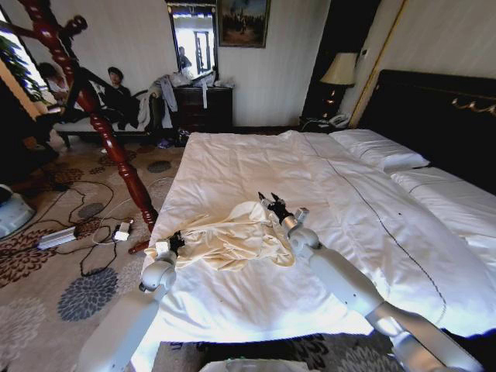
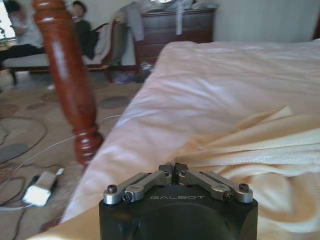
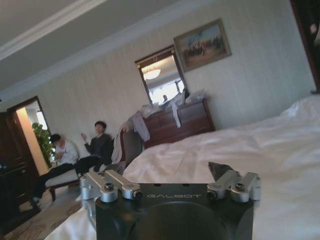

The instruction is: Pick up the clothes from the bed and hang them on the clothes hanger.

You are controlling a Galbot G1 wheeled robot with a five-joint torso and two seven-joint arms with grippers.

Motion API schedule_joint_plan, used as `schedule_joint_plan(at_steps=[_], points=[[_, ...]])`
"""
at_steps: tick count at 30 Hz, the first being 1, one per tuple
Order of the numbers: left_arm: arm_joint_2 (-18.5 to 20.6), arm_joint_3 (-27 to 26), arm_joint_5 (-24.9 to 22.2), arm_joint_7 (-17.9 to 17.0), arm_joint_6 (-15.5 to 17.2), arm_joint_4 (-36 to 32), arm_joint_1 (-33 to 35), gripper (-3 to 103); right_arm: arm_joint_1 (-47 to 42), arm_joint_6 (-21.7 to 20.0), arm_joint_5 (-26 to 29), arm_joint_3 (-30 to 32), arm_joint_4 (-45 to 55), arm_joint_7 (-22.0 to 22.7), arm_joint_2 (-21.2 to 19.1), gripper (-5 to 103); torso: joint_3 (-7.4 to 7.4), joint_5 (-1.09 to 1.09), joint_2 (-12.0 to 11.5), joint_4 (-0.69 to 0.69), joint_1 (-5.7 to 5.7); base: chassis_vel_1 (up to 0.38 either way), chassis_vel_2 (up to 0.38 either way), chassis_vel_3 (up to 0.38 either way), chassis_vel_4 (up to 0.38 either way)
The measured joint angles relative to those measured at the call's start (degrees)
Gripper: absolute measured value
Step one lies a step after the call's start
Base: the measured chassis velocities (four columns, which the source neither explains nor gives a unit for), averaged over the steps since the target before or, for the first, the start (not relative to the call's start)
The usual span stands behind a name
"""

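A: Nearest in, the left gripper [image 1: 175, 242]. State?

B: Low at the bed's near-left edge, at the shirt's [image 1: 232, 236] left end. In the left wrist view its fingers meet at the tips, pressed together, right where the cloth's folds converge. Judged: pinching a fold of the shirt, though the fabric inside the tips is too small to make out.

A: And the shirt itself?

B: Crumpled cream heap on the white sheet of the bed [image 1: 256, 167], near the foot, on the robot's left half. Long axis runs roughly left to right, between the two grippers. Pleats fan away from the left tips across the sheet.

A: Right gripper [image 1: 269, 200]?

B: Just beyond the shirt's right end, raised, pointing up the bed toward the far wall. Jaws spread wide; nothing between them. The right wrist view looks over bare sheet, not cloth, so the shirt lies behind and below the jaws.

A: Which arm is nearer?

B: Left touches it. Right is just beside, apart from the cloth. Judged: the right must tip down and back toward the heap to take the other end.

A: Farther out?

B: Coat stand [image 1: 101, 116] off the bed's left side, on the carpet. Dresser [image 1: 203, 107] at the far wall. Hanger not made out.
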Motion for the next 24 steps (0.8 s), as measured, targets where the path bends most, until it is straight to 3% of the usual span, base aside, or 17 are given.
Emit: schedule_joint_plan(at_steps=[1,4,8,13,17,19,20,24], points=[[-0.2,-0.6,-0.1,-0.2,0.0,0.3,0.1,0,0.1,0.3,-0.3,0.3,-0.2,-0.1,-0.1,96,0.0,0.0,0.0,0.0,0.0,0.0,0.0,0.0,0.0],[-0.2,-2.0,-0.4,-0.3,-0.2,0.3,0.4,0,-0.3,-1.0,-0.8,0.7,0.4,2.1,-1.0,100,0.0,0.0,0.0,0.01,0.0,0.0,0.0,0.0,0.0],[-0.2,-4.2,-1.9,-1.2,-0.6,-0.4,0.3,0,-3.7,-9.9,1.0,0.9,4.6,12.4,-3.6,100,0.0,0.0,0.0,-0.01,0.0,0.0,0.0,0.0,0.0],[0.1,-4.9,-2.4,-1.7,-0.9,-0.9,0.4,0,-7.9,-13.2,0.9,0.6,6.6,12.9,-5.0,100,0.0,0.01,0.0,-0.02,0.0,0.0,0.0,0.0,0.0],[0.0,-4.9,-2.0,-1.7,-0.9,-1.8,1.2,0,-8.7,-13.4,-0.5,-0.2,5.1,10.2,-4.8,100,-0.01,0.01,0.0,0.01,-0.01,0.0,0.0,0.0,0.0],[-0.3,-4.8,-1.5,-1.7,-0.9,-2.2,1.6,0,-7.5,-10.5,-2.4,-1.4,1.2,4.6,-4.4,100,0.0,0.01,0.0,0.01,0.0,0.0,0.0,0.0,0.0],[-0.3,-4.8,-1.5,-1.7,-0.9,-2.2,1.6,0,-7.5,-10.5,-2.4,-1.4,1.2,4.6,-4.4,100,0.0,0.01,0.0,0.01,0.0,0.0,0.0,0.0,0.0],[-0.7,-4.9,-1.3,-1.8,-1.0,-2.9,1.9,0,-5.7,-6.6,-4.7,-2.8,-3.6,-3.1,-4.0,100,0.0,0.0,0.0,0.0,0.0,0.0,0.0,0.0,0.0]])
